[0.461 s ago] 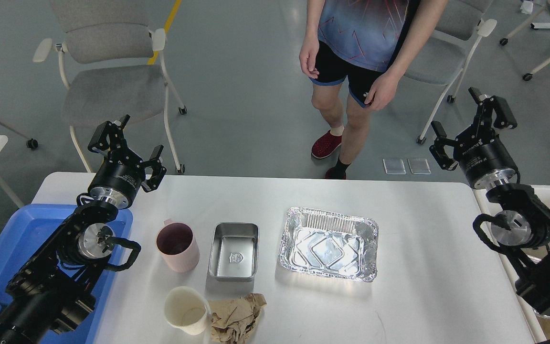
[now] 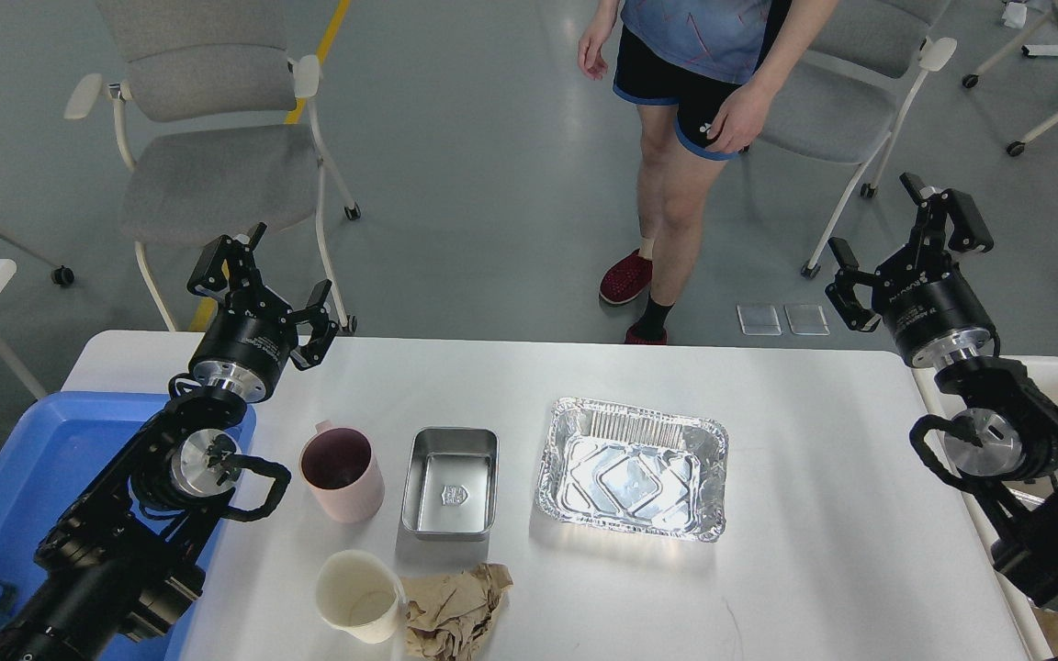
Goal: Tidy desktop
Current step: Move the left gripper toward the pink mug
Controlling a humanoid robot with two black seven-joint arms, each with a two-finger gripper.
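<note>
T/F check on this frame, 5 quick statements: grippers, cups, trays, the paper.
1. Both grippers, left gripper and right gripper, are open and hold nothing. True.
2. The pink cup stands inside the foil tray. False: it stands on the desktop, left of the steel tray.
3. The crumpled brown paper lies beside the white cup. True.
4. The foil tray holds food. False: it looks empty.
5. The steel tray sits between pink cup and foil tray. True.

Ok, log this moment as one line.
phase: pre-grasp | left gripper: open, empty | right gripper: open, empty | desktop: pink cup, steel tin, foil tray, white cup, crumpled paper
</note>
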